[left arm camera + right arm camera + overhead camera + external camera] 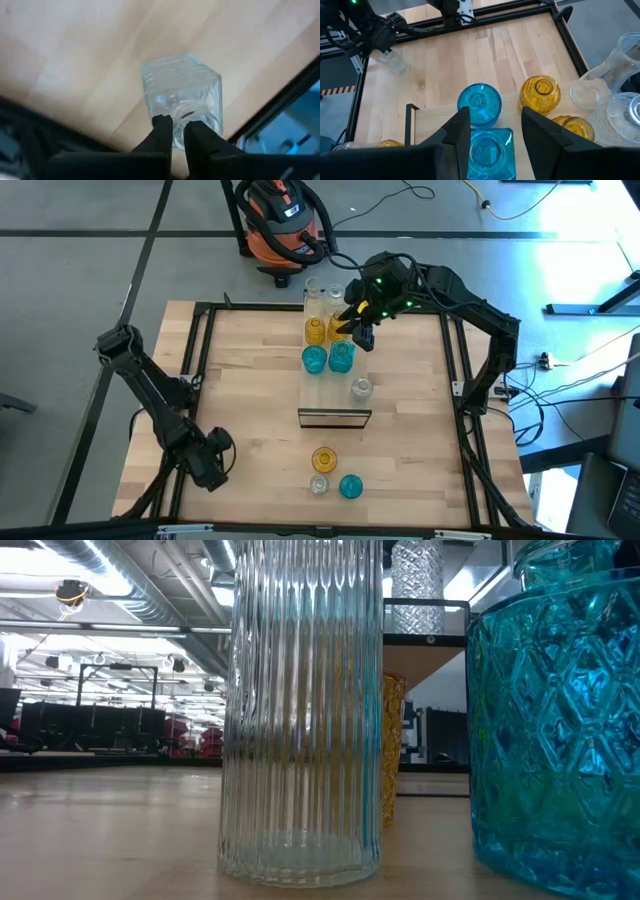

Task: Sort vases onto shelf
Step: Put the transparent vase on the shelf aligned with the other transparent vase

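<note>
A clear square vase (182,92) stands on the table near its near-left corner, with my left gripper (178,127) shut on its top; the right wrist view shows the same vase (395,62) under that gripper (380,37). In the high view the gripper (212,468) hides it. The shelf (330,398) lies mid-table and carries amber (316,330), teal (314,360) and clear (360,388) vases. My right gripper (490,125) hangs open above the teal vases (479,104) on the shelf and touches none. My left gripper has only the rim wall of the clear vase's mouth (181,119) between its two fingers, which come from above and point down. One finger is inside the mouth. The vase's body reaches down to the tabletop below the fingers.
An amber vase (323,459), a clear vase (319,485) and a teal vase (351,486) stand on the table near its front edge; the low view shows them close up, the clear ribbed one (300,710) in the middle. More clear vases (318,290) crowd the shelf's far end. A black frame (200,340) rims the table.
</note>
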`<control>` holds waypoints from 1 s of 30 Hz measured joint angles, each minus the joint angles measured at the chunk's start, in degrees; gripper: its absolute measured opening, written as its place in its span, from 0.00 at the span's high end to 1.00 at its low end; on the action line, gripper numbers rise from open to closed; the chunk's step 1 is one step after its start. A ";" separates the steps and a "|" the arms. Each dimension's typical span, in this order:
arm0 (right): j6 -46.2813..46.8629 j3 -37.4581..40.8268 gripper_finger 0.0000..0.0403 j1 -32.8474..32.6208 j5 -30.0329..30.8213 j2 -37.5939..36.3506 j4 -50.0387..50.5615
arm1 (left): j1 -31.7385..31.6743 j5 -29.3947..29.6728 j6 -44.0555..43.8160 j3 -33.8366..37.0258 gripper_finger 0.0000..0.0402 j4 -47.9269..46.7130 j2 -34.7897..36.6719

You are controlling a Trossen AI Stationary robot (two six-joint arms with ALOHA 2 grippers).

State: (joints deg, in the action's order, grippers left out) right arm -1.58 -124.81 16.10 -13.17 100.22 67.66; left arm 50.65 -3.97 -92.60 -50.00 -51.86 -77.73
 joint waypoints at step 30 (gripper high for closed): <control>1.09 0.00 0.65 0.00 -20.87 -1.38 -7.68 | -37.74 11.47 37.62 -33.16 0.96 -18.12 9.84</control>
State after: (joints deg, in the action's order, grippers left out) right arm -0.49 -124.81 16.10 -34.04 98.85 59.98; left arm 12.91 7.50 -54.98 -83.16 -69.98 -67.89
